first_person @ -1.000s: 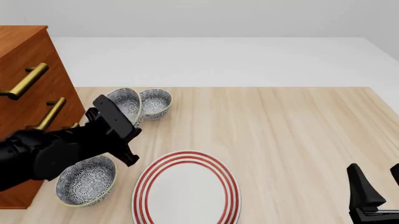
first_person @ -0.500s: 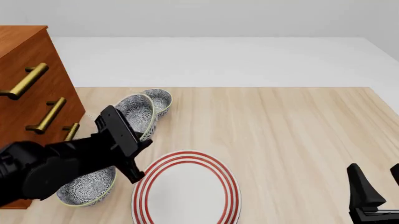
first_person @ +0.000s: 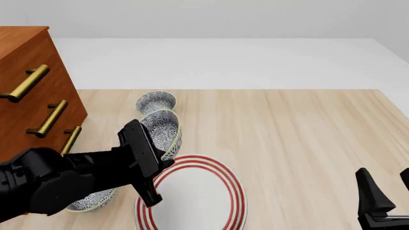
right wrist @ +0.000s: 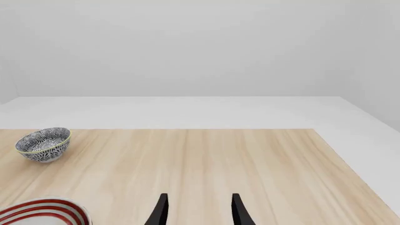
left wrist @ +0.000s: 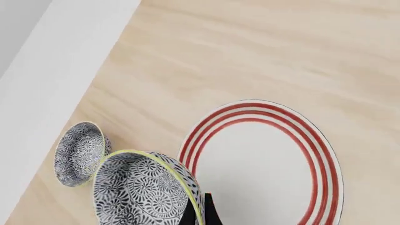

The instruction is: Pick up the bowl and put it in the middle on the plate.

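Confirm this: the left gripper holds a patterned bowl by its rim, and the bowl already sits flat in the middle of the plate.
Not quite. The left gripper does hold the bowl by its rim, but the bowl is tilted in the air near the plate's far edge, not resting in the middle. The front view shows this.

Blue-white floral bowl (first_person: 161,130); white, red-ringed plate (first_person: 198,191).

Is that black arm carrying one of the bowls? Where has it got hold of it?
Yes. The left gripper holds the bowl by its rim, above the plate's edge.
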Available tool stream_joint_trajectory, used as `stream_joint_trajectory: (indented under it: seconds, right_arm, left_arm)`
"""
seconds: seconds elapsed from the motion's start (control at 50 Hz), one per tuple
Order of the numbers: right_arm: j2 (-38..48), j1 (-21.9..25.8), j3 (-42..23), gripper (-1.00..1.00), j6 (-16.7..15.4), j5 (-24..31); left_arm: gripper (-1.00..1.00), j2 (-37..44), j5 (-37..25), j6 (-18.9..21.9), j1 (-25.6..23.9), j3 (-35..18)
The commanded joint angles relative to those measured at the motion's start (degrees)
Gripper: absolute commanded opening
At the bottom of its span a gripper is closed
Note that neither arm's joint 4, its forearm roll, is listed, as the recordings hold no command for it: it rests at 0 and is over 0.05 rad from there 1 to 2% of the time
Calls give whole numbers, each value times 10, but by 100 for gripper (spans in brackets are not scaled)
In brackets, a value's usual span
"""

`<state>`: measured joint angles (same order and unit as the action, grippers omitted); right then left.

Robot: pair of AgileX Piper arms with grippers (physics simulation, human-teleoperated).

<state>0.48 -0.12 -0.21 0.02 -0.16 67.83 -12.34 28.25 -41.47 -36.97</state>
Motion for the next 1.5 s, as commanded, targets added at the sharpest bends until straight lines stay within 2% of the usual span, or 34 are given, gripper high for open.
stream_joint_trajectory:
  seconds: [0.02, 0.38, 0.76, 0.88, 1.06, 1.12, 1.2, 1.5]
  right_arm:
    - [0, 0, 0, 100, 0, 0]
    - [0, 0, 0, 100, 0, 0]
    - [0, 0, 0, 100, 0, 0]
    - [0, 0, 0, 100, 0, 0]
    - [0, 0, 0, 100, 0, 0]
    - [0, 0, 0, 100, 0, 0]
    - [0, 0, 0, 100, 0, 0]
    - [0, 0, 0, 100, 0, 0]
  left_arm:
    - [-100, 23, -16, -10, -38, -15]
    - [-100, 62, -4, -24, -85, -11]
    - [-100, 63, -22, -29, -128, -7]
    - [-100, 76, -25, -55, -161, -22]
    - [-100, 80, -3, -41, -153, -3]
    - [-100, 92, 0, -48, -158, -1]
    - [-100, 98, 17, -38, -140, 16]
    - [-100, 144, 38, -61, -161, 22]
